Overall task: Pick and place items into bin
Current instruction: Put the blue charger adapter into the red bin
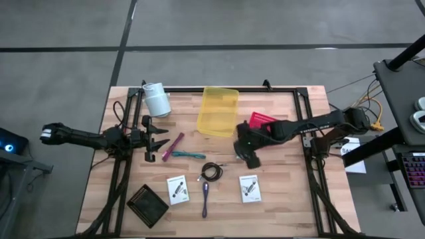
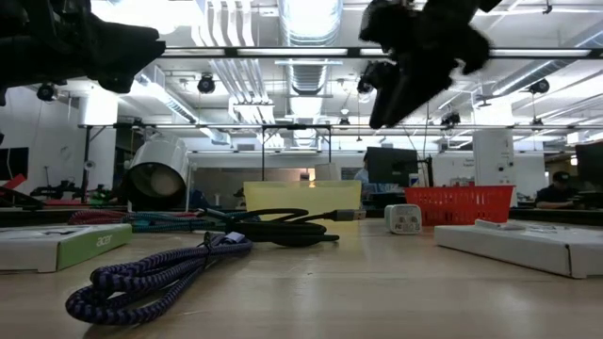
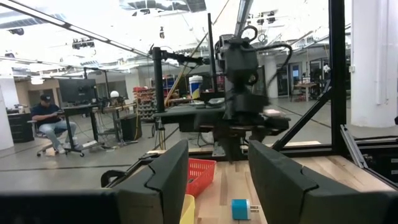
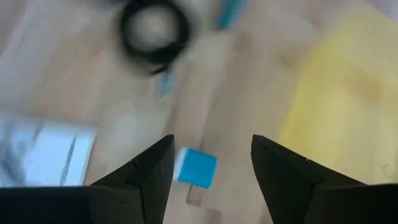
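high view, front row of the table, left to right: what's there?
black tray → left white card → purple cable → right white card

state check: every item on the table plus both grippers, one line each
left gripper: open, empty, raised over table's left side
right gripper: open, empty, above small blue cube
small blue cube: on table, not gripped
yellow plastic bin: upright, looks empty
red mesh basket: partly hidden by right arm
white cylindrical cup: on its side
coiled black cable: coiled, on table
purple braided cable: loose on table
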Controlling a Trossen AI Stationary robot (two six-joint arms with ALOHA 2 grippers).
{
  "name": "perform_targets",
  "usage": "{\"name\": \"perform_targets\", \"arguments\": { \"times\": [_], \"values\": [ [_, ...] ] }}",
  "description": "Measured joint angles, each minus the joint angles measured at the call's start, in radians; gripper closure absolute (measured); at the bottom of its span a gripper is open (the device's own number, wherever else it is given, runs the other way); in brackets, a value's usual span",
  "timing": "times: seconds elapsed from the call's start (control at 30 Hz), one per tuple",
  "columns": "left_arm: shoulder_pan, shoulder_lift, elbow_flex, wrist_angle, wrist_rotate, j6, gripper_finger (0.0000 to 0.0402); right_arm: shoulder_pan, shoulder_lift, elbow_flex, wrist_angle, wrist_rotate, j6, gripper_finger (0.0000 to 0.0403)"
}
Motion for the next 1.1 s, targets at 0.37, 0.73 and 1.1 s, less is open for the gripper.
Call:
{"name": "perform_targets", "arguments": {
  "times": [0.37,0.73,1.1],
  "values": [
    [0.0,0.0,0.0,-0.001,0.0,0.0,0.0249,-0.049,0.0,-0.003,0.051,0.033,1.148,0.0204],
    [0.0,-0.001,0.0,0.0,0.0,0.001,0.0249,-0.029,0.014,-0.042,-0.003,0.032,1.316,0.0204],
    [0.0,-0.003,0.0,0.002,0.0,0.06,0.0249,-0.003,0.15,-0.051,0.014,0.017,1.434,0.0204]
  ]
}}
